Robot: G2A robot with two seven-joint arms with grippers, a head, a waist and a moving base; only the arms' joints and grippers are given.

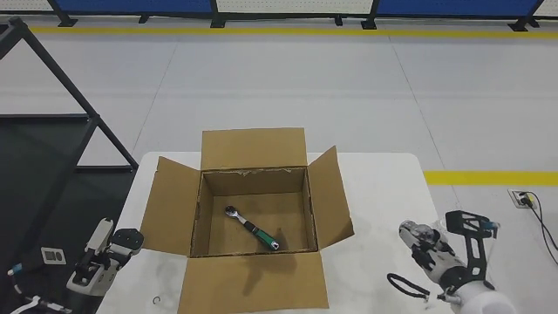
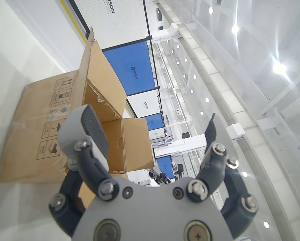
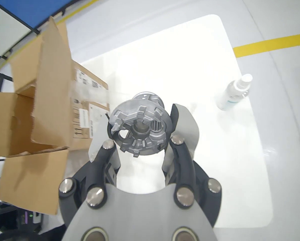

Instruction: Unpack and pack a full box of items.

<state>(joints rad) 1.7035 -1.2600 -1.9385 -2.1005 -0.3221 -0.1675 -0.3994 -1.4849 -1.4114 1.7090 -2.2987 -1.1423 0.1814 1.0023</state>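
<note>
My right end effector [image 3: 142, 126] is grasping a metal gear hub [image 3: 137, 116] over the counter's [image 1: 384, 192] near right corner. My left end effector [image 2: 150, 124] is released by the near left corner. The box [image 1: 254, 149] sits mid-counter with its flaps open and a ratchet [image 1: 251, 227] inside.

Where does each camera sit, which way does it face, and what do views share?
Top view: above the arms, looking down at the table, open box and ratchet; left end effector and right end effector at near corners.
Left wrist view: left arm, beside the box, facing up at the ceiling; own open fingers show.
Right wrist view: right arm, looking down at table and bottle; own fingers clamp a metal part.
Shared: all see the box.
</note>
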